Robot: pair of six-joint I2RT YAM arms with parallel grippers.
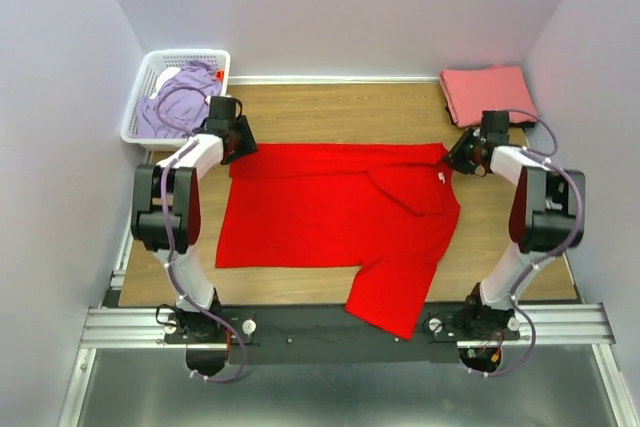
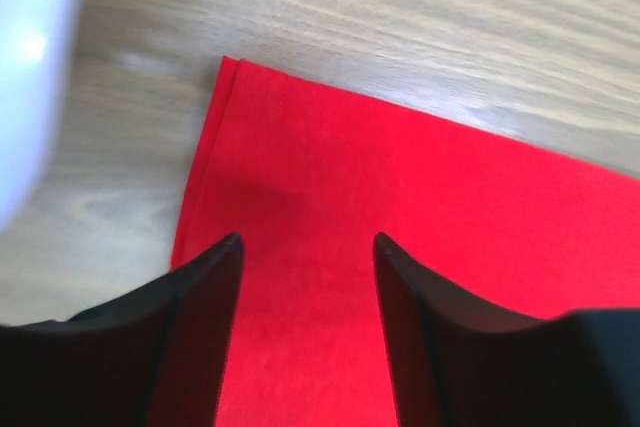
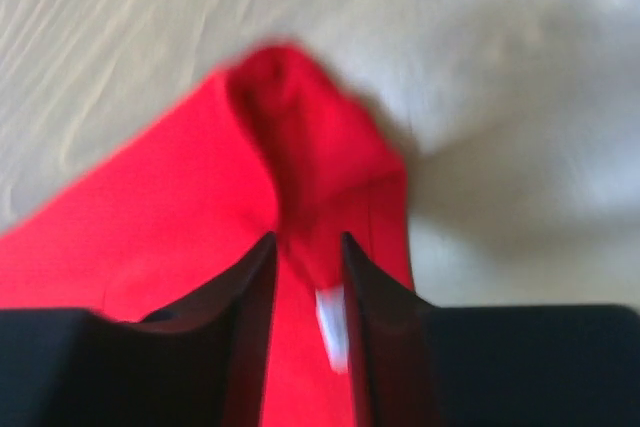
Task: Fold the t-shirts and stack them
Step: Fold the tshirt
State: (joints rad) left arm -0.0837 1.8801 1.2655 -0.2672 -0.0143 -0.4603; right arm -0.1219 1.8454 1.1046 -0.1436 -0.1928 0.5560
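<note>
The bright red t-shirt (image 1: 330, 212) lies spread on the wooden table, partly folded, with one sleeve hanging toward the near edge. My left gripper (image 1: 240, 139) is open over its far left corner, the fingers straddling flat red cloth (image 2: 420, 207); midpoint of the left gripper (image 2: 307, 237). My right gripper (image 1: 460, 159) is at the far right corner, its jaws narrow around a raised ridge of red cloth (image 3: 160, 207) beside the white neck tag (image 3: 332, 327); midpoint of the right gripper (image 3: 308, 237). The salmon-pink t-shirt (image 1: 488, 94) lies folded at the back right. The lavender t-shirt (image 1: 180, 97) lies crumpled in the basket.
A white lattice basket (image 1: 187, 54) stands at the back left, close to my left gripper; it shows as a white blur (image 2: 30, 67) in the left wrist view. Grey walls close in the table on three sides. A metal rail (image 1: 340, 325) runs along the near edge.
</note>
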